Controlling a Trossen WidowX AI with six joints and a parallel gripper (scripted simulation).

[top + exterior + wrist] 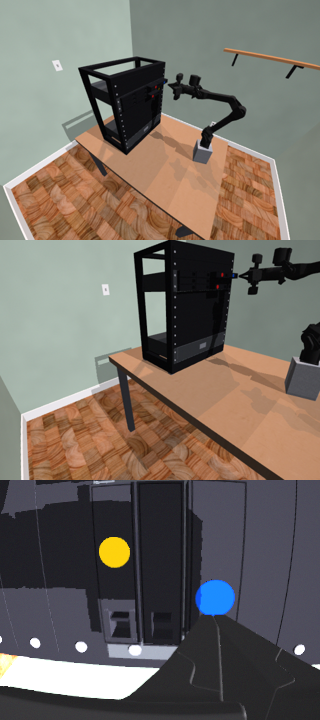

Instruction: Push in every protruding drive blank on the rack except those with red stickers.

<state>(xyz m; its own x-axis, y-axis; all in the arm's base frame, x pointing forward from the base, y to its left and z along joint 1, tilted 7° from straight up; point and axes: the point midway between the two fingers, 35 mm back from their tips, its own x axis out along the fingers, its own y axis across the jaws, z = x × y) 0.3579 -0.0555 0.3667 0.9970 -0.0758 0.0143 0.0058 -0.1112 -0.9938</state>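
The black rack [126, 103] stands on the table's far left end. Near its top right is a row of drive blanks. One with a blue sticker [164, 82] juts out at the rack's right edge; it also shows in the exterior view [233, 275] and the wrist view [215, 596]. Two blanks with red stickers [155, 87] [152, 96] also stick out. A blank with a yellow sticker [115, 552] sits left of the blue one. My gripper [169, 84] is shut and empty, its tip [240, 276] level with the blue-sticker blank and just in front of it.
The arm's grey base block [202, 152] stands on the table to the right of the rack. A wooden wall shelf [271, 58] hangs at the back right. The rack's lower front holds a grey panel [199, 347].
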